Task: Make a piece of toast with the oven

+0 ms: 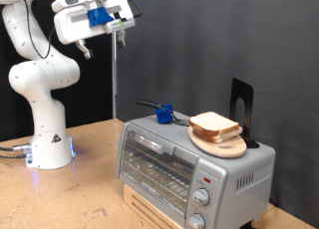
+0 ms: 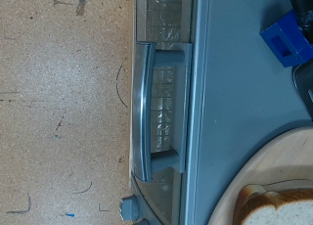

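The silver oven point(image 1: 189, 167) stands on a light wooden block on the table, its glass door shut. Two alike bread slices, the toast point(image 1: 213, 123), lie stacked on a round light-wood plate point(image 1: 221, 145) on the oven's top. My gripper point(image 1: 119, 27) hangs high above the table, up and to the exterior view's left of the oven, touching nothing. The wrist view looks down on the oven point(image 2: 235, 98), its door handle point(image 2: 145, 108), a knob point(image 2: 129, 207), a corner of the toast point(image 2: 279, 207) and the plate point(image 2: 256, 171). My fingers do not show there.
A blue object point(image 1: 164, 114) with a dark handle lies on the oven top beside the plate; it also shows in the wrist view point(image 2: 287, 39). A black stand point(image 1: 242, 102) rises behind the plate. The robot base point(image 1: 50, 139) stands at the exterior view's left on the wooden table point(image 1: 90, 194).
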Robot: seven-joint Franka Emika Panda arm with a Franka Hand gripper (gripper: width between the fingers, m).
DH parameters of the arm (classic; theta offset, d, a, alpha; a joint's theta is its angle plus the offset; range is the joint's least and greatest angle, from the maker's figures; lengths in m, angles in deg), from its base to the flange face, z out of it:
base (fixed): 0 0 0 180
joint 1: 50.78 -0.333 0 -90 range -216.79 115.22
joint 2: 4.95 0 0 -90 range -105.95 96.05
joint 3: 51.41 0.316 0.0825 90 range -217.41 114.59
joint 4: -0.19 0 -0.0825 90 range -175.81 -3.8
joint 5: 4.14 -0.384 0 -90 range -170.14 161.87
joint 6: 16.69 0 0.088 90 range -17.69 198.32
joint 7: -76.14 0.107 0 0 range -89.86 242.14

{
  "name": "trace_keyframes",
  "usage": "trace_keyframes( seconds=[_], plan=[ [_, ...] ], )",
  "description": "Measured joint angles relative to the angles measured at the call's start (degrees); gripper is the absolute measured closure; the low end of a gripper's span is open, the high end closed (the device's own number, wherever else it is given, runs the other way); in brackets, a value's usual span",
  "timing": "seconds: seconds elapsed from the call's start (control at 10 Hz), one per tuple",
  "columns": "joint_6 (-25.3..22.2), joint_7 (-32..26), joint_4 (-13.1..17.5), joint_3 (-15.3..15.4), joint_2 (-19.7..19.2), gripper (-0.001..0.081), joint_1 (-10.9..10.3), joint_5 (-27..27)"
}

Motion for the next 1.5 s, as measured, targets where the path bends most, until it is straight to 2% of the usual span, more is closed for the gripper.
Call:
trace_keyframes(
  seconds=[0.2,0.4,0.6,0.7,0.9,1.1,1.5],
  plan=[
    [-3.6,0.1,0.4,-0.4,0.2,0.0006,0.0,-1.8],
    [-8.0,0.7,1.2,-2.1,-0.1,0.0006,-0.3,-8.7],
    [-9.2,2.1,1.9,-3.0,-2.9,0.0006,-0.3,-11.4],
    [-9.9,3.2,3.8,-2.9,-6.1,0.0006,-0.3,-11.4],
    [-9.0,2.5,3.2,-3.0,-5.4,0.0006,-0.3,-12.8],
    [-5.3,2.7,1.7,-3.2,-5.4,0.0006,-0.3,-15.5],
    [2.6,1.9,1.0,-3.4,-11.6,0.0006,-0.3,-15.6]
  ],
)
